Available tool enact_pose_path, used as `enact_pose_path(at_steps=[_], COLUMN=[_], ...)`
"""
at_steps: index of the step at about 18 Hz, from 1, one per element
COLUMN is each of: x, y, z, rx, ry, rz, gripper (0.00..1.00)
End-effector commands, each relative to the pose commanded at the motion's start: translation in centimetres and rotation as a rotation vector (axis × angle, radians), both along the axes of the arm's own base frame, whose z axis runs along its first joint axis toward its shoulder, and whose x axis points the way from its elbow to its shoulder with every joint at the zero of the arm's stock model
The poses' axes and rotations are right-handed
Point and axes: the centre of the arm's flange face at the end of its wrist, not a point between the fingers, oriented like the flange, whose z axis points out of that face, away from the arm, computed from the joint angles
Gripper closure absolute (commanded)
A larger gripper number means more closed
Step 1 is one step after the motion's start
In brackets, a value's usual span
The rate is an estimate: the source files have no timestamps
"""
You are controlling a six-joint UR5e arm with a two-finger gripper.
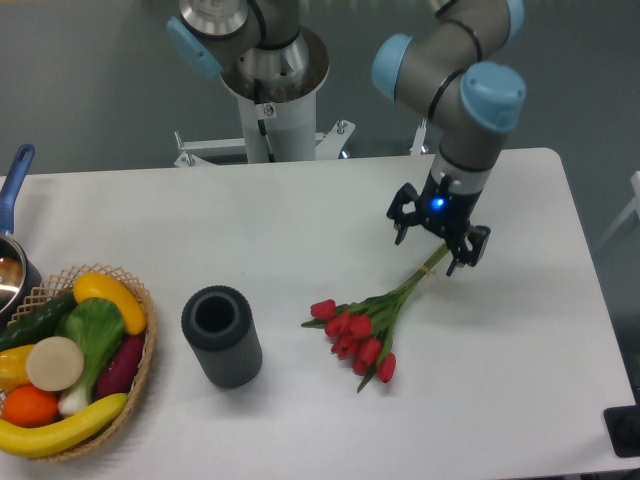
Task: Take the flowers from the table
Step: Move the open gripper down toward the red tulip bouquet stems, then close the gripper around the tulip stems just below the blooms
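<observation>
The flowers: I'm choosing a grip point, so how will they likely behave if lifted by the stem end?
The flowers will probably droop: the red buds sit at the far end of thin stems. They look light. The open claw hovers over the tie, where the bundled stems seem narrowest and likely stiffest.

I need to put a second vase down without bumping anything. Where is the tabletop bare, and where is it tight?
Bare patches of the table: the wide strip along the far edge, left of the open hand, and the near right corner past the flowers. Tight: the left end, taken by the wicker basket and pot, and the gap between the dark cylinder and the blooms.
</observation>
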Motion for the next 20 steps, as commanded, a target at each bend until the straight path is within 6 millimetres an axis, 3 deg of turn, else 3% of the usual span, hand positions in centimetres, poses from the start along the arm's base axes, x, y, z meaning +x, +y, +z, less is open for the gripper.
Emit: enact_pose_path(at_steps=[8, 20], x=[0.5, 2.0], y=[2.3, 4.1], z=[-3.7, -6.1], rx=[-0.01, -0.04], ry=[-0.025, -0.065], rz=[0.006, 0.019], gripper=[0.0, 0.0])
